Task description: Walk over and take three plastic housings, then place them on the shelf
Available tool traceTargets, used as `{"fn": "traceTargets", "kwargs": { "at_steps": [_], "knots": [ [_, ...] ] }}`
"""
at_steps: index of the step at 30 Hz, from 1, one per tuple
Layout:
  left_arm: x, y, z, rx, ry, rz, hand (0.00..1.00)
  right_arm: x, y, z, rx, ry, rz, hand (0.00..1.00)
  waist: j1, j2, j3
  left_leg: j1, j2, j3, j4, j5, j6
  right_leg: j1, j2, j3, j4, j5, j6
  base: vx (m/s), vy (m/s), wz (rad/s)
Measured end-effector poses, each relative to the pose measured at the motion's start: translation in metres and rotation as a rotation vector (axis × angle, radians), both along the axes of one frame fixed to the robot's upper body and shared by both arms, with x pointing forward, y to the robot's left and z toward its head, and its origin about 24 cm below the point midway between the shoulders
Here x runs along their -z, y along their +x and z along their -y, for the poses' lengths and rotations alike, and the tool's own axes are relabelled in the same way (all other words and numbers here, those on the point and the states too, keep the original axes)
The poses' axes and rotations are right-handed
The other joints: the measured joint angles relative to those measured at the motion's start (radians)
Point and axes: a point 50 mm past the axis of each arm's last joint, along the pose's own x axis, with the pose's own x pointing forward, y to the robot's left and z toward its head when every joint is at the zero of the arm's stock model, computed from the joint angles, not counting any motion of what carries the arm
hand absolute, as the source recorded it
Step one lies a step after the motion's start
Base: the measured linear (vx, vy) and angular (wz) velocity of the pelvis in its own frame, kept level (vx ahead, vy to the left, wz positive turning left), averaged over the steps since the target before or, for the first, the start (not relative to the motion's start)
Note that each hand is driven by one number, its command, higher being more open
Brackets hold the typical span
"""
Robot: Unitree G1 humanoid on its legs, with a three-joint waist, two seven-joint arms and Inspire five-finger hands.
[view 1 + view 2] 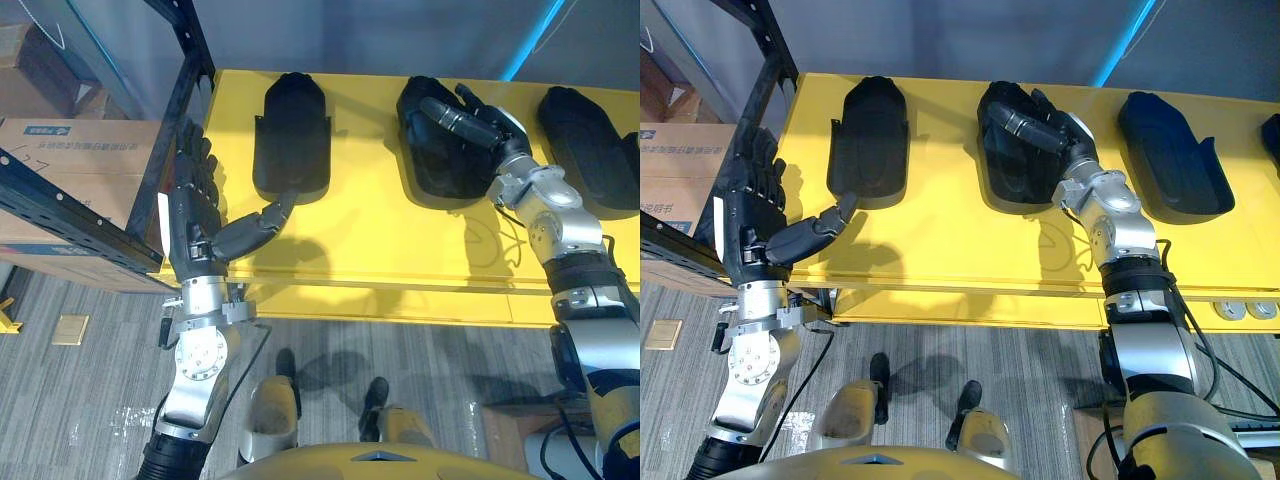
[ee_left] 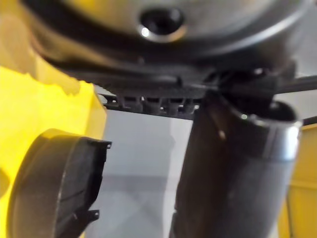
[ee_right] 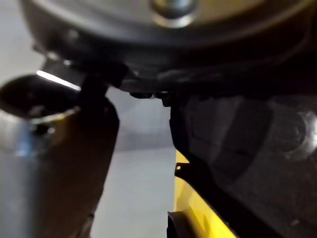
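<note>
At least four black housings lie on the yellow counter [image 1: 940,250], among them the left housing [image 1: 868,140], the middle housing [image 1: 1005,170] and the right housing [image 1: 1165,155]. The right hand [image 1: 1055,128] rests on the middle one; whether it grips, I cannot tell. The left hand [image 1: 750,215] is spread at the counter's left end. A box [image 1: 80,150] beside it bears a blue label, too small to read.

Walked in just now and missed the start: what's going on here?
The robot is at a yellow table bearing at least four black plastic housings. Its right hand is on the middle housing; its left hand is open beside the left housing. The right housing lies untouched.
</note>
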Motion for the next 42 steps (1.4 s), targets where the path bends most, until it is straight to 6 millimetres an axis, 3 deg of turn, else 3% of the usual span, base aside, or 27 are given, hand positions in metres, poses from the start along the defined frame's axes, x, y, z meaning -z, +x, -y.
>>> {"fn": "traceTargets", "kwargs": {
  "at_steps": [23,42],
  "knots": [
    [-0.004,0.005,0.003,0.002,0.02,0.008,1.0,-0.003,0.004,0.002,0.031,0.01,-0.034,1.0,-0.004,0.0,0.0,0.004,0.011,0.015,-0.016,0.008,-0.008,-0.008,0.012,0.011,-0.005,0.005,-0.006,0.0,0.0,0.0],
    [-0.002,0.004,0.009,0.022,0.024,-0.006,1.0,-0.005,0.003,0.015,0.16,0.018,-0.041,1.0,-0.007,0.0,0.0,0.004,0.013,0.026,-0.017,0.008,-0.008,-0.015,0.012,0.021,-0.005,0.008,-0.007,0.0,0.0,-0.01]
  ]
}}
